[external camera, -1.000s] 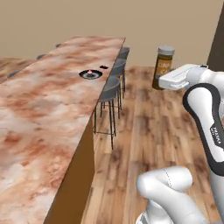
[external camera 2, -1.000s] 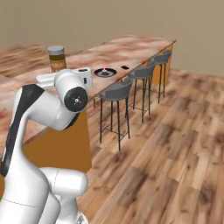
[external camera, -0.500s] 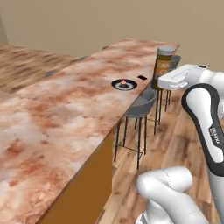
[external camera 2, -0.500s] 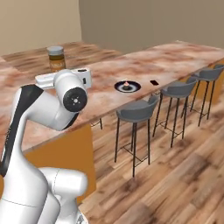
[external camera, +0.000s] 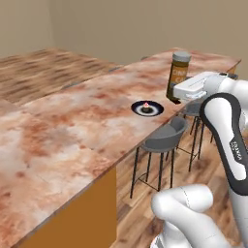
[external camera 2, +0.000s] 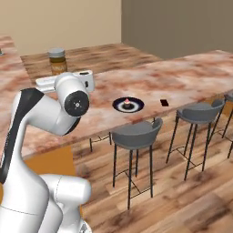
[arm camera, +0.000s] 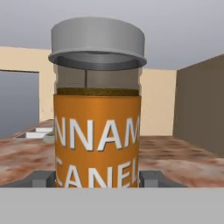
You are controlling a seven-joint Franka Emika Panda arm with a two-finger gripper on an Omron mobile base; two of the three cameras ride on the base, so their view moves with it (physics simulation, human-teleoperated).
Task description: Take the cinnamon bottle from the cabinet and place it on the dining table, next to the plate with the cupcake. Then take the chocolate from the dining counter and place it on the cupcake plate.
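We see the gripper [arm camera: 97,180] clamped on the upright cinnamon bottle [external camera: 178,75], held short of the dining table [external camera: 63,126]. The plate [external camera: 147,108] with the cupcake [external camera: 145,105] sits near the table's edge, apart from the bottle.

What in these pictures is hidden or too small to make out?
- Cinnamon bottle: its base is cut off at the bottom of the hand view, and the label reads only in part.
- Cupcake on the plate: too small for detail.
- Small dark object right of the plate in the right base view: too small to identify.
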